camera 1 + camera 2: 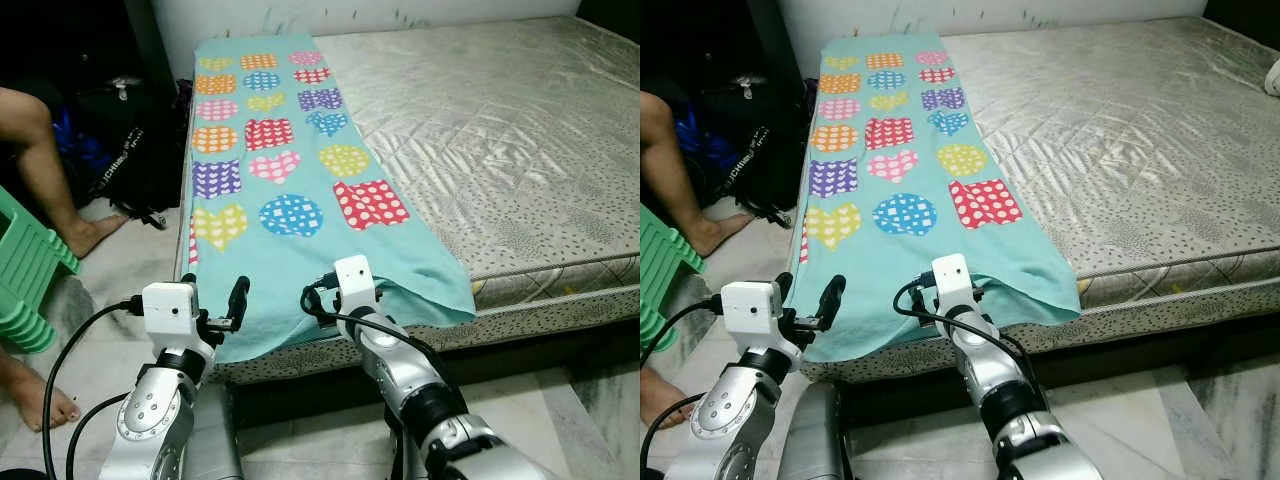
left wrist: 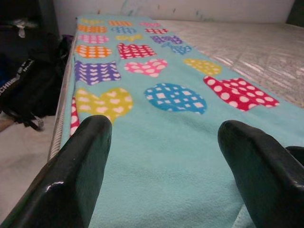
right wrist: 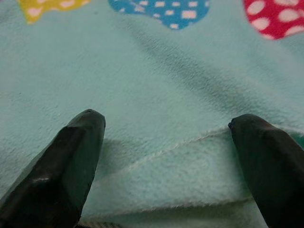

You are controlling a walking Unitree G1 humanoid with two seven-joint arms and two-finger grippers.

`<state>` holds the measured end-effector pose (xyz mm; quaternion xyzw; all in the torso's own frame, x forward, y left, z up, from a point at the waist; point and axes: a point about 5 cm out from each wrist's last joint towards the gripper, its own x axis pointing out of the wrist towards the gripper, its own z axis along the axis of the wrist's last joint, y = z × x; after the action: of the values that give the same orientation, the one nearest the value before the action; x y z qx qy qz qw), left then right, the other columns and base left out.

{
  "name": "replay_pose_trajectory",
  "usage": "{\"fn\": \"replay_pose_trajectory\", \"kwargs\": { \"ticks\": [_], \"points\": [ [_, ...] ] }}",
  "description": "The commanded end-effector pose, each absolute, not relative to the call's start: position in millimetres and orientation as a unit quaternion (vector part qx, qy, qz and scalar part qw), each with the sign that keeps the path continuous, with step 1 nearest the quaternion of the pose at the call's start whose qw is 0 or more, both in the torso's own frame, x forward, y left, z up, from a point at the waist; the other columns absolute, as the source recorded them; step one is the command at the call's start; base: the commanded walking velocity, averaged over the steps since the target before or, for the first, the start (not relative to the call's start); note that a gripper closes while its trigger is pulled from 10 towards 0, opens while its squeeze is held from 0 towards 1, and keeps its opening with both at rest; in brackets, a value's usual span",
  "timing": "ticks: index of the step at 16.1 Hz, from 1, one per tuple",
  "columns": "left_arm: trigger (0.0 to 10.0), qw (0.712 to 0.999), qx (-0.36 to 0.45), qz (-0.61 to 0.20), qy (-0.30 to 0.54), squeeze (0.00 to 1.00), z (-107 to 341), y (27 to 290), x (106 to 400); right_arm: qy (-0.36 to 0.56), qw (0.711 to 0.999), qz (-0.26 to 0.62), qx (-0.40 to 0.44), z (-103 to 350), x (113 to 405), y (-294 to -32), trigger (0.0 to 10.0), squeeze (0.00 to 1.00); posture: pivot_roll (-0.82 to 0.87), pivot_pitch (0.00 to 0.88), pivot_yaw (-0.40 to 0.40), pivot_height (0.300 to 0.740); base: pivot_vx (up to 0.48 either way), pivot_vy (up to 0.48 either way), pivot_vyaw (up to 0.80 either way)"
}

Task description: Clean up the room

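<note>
— Where is your blanket?

— Your teal blanket (image 1: 290, 190) with the dotted hearts lies spread along the left side of the bare mattress (image 1: 500, 140), its near edge hanging over the foot of the bed and folded back on itself at the hem.

— And your grippers?

— Your right gripper (image 3: 166, 142) sits at that near edge, fingers spread apart with the folded hem between them, gripping nothing. Your left gripper (image 2: 161, 142) hovers just above the blanket's near left corner, likewise spread wide and empty.

— Anything beside you?

— A person's bare legs (image 1: 40, 160), a green stool (image 1: 25, 270) and a black bag (image 1: 130, 140) on the floor to your left
</note>
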<state>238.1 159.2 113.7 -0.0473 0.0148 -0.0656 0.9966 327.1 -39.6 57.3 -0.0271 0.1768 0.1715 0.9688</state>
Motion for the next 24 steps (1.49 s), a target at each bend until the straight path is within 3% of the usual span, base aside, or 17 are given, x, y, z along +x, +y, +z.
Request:
{"fn": "replay_pose_trajectory", "kwargs": {
  "ticks": [1,10,16,20,24],
  "points": [
    [10.0,0.996,-0.038,-0.077,0.012,0.00,116.1,157.1,240.5,0.145,0.970,0.193,-0.012,76.4,331.9,-12.5,10.0,0.00,0.01,0.013,0.037,0.495,0.000,0.000,0.00],
    [10.0,0.996,-0.043,-0.082,0.004,0.00,116.6,155.3,238.4,0.121,0.977,0.175,-0.005,71.5,333.0,-31.7,10.0,0.00,0.00,0.023,0.033,0.495,0.054,0.000,0.00],
    [10.0,0.996,-0.045,-0.079,-0.004,0.00,120.2,154.0,235.1,-0.044,0.988,0.143,0.036,111.2,335.4,-68.7,10.0,0.00,-0.01,0.029,0.021,0.495,0.254,0.000,0.00],
    [10.0,0.996,-0.047,-0.081,-0.001,0.00,119.1,150.7,235.8,-0.041,0.991,0.128,0.025,106.0,328.1,-89.2,10.0,0.00,-0.02,0.036,0.025,0.495,0.127,0.000,0.00],
    [10.0,0.996,-0.048,-0.075,0.007,0.00,115.8,152.2,234.3,-0.033,0.991,0.125,0.023,102.8,323.6,-92.2,10.0,0.00,-0.02,0.040,0.026,0.495,0.000,0.000,0.00]
  ]
}}
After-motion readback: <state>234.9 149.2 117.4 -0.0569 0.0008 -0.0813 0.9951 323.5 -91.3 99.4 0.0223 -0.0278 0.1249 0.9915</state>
